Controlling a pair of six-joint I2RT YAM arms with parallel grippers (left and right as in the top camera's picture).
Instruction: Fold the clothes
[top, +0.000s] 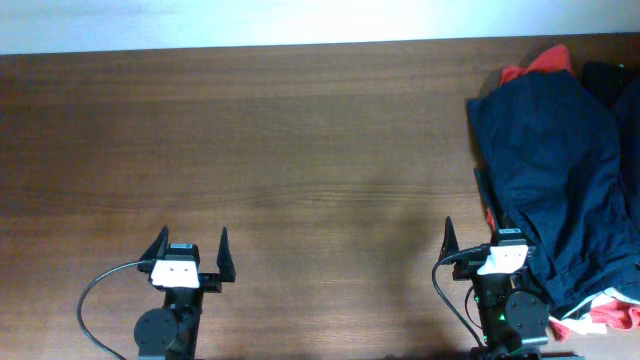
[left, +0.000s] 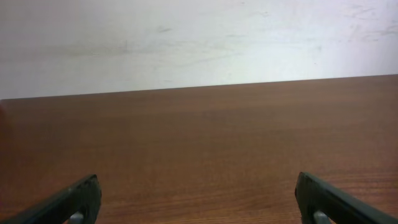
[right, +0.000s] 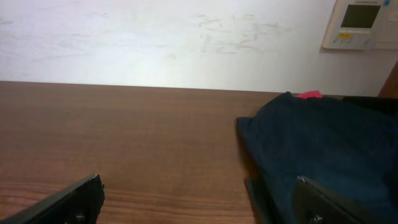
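A navy-blue pair of shorts (top: 555, 170) lies crumpled on top of a pile of clothes at the table's right side. Red fabric (top: 535, 64) shows at the pile's far end and near the front right corner (top: 612, 316). A black garment (top: 612, 80) lies at the far right. The shorts also show in the right wrist view (right: 317, 146). My right gripper (top: 484, 240) is open and empty, high above the table at the front, its right finger next to the shorts' edge. My left gripper (top: 190, 250) is open and empty at the front left, over bare wood.
The brown wooden table (top: 280, 150) runs wide to the left of the pile. A white wall (left: 199, 37) stands behind its far edge, with a wall control panel (right: 360, 23) at the right.
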